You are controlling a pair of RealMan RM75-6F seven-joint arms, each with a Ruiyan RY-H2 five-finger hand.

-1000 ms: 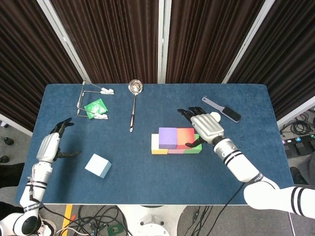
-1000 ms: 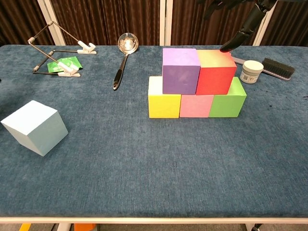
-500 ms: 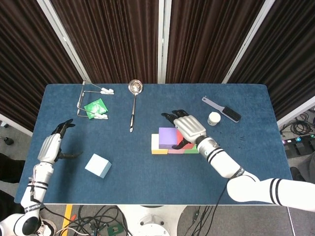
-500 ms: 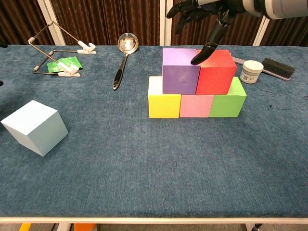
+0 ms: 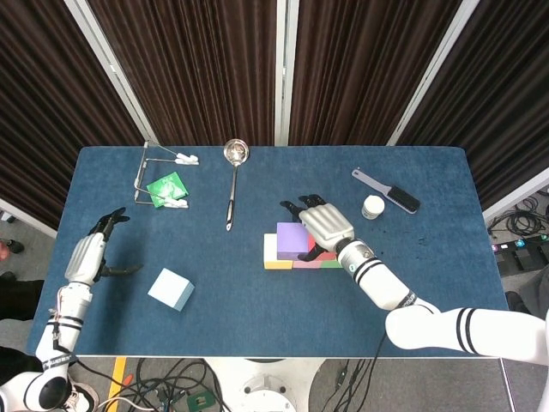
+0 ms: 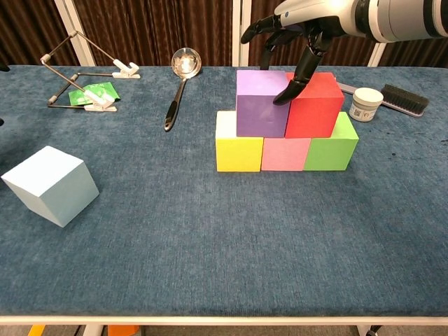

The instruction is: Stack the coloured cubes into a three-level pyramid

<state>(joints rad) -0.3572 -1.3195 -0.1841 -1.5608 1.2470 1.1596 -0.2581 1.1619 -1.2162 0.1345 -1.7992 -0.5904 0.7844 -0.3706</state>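
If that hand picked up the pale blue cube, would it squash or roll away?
The pale blue cube probably keeps its shape: its edges look crisp. Flat faces make rolling unlikely. It is likely light, perhaps foam, like the stacked cubes, though that's a guess.

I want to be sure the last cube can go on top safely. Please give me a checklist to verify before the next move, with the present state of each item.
1. Bottom row complete: yellow cube, pink cube, green cube side by side: ok.
2. Second level placed: purple cube and red cube touching: ok.
3. Top of second level free: right hand hangs over it, a fingertip at the seam: not ok.
4. Light blue cube reachable, alone at table's left: ok.
5. Left hand empty and open: ok.
6. Second level centred exactly: cannot tell.
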